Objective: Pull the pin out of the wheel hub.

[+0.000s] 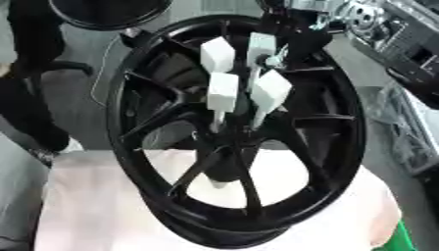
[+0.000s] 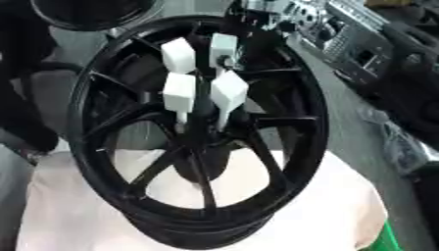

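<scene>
A large black wheel hub (image 1: 236,132) is seen lying nearly flat, tilted slightly, on a tabletop (image 1: 94,211) covered with a pale pinkish cloth. Its spokes radiate from a dark centre, and its lower rim rests on the cloth. Four white block-headed pins (image 1: 223,92) are grouped around the centre of the hub, each with a pale stem running down toward the middle; two are set higher and two lower, close together but apart from one another. The robot's right hand (image 1: 291,41), black with silver parts, is reached in from the upper right and is placed at the upper right pin (image 1: 261,48), just beside or touching it; whether its fingers are closed round the pin cannot be told, since the dark hand merges with the dark spokes. The left hand is not shown in either view. A green object (image 1: 401,239) is visible at the lower right corner.
</scene>
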Robot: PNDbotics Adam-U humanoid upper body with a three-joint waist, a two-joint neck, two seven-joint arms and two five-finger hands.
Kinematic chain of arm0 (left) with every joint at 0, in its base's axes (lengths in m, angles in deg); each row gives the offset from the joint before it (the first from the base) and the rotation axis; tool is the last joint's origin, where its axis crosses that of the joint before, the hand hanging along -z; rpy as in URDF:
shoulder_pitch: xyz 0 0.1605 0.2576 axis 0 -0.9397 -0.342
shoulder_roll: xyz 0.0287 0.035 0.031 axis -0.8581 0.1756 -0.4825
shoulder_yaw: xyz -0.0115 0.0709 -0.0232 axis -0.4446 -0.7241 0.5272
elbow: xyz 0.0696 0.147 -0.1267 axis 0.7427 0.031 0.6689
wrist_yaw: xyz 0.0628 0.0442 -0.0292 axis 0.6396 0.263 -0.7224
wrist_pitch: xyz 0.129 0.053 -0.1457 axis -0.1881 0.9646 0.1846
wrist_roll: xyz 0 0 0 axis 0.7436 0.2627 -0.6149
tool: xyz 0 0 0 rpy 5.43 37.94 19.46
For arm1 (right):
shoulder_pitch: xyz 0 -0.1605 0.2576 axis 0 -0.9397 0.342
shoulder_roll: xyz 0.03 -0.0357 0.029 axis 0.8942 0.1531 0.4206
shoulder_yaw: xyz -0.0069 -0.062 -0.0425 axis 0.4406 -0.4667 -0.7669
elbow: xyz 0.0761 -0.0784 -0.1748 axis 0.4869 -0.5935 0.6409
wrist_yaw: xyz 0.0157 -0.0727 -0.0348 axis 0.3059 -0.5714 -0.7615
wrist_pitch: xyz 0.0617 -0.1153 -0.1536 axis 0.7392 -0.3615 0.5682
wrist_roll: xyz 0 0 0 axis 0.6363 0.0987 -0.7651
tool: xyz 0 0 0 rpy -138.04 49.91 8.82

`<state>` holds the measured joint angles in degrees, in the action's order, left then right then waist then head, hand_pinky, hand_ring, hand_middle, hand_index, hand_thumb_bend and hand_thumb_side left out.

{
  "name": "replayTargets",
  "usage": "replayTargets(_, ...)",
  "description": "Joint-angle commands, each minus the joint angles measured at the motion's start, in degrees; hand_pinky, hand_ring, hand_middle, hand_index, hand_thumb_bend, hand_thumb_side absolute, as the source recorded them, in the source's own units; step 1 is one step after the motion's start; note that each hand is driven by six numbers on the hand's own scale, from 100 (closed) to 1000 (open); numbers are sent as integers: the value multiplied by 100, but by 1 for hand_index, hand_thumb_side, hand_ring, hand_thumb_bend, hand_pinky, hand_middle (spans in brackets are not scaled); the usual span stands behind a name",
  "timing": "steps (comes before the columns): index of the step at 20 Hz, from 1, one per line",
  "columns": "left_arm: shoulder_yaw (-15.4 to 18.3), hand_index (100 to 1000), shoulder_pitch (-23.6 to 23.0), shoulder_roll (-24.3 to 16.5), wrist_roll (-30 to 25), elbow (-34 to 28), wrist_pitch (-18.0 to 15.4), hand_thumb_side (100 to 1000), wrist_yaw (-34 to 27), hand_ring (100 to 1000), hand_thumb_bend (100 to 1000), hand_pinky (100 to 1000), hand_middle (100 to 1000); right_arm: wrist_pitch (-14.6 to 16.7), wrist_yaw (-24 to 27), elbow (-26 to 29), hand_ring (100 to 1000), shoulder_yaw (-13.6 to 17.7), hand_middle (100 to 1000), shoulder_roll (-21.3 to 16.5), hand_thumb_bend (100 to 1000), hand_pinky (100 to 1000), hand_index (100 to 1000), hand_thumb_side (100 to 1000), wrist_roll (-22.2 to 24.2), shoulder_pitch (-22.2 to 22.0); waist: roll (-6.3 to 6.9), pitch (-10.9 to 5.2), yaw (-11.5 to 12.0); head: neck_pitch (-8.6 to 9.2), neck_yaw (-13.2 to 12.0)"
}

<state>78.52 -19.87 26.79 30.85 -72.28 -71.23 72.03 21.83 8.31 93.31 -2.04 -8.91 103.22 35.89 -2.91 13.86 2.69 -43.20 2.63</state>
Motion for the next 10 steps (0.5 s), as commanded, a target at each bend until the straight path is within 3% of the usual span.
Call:
replayTargets(1, 37, 733, 51, -128, -2, -98, 15, 664, 27, 748, 347, 747, 737, -1, 54, -24, 748, 90, 688, -81, 315, 806, 782, 266, 21, 110, 20, -64, 7, 47, 3)
replayTargets(10, 45, 733, 55, -122, 4, -103, 13, 666, 26, 747, 345, 748, 737, -42, 201, -25, 736, 78, 664, -49, 279, 801, 767, 253, 9, 110, 6, -43, 23, 31, -6)
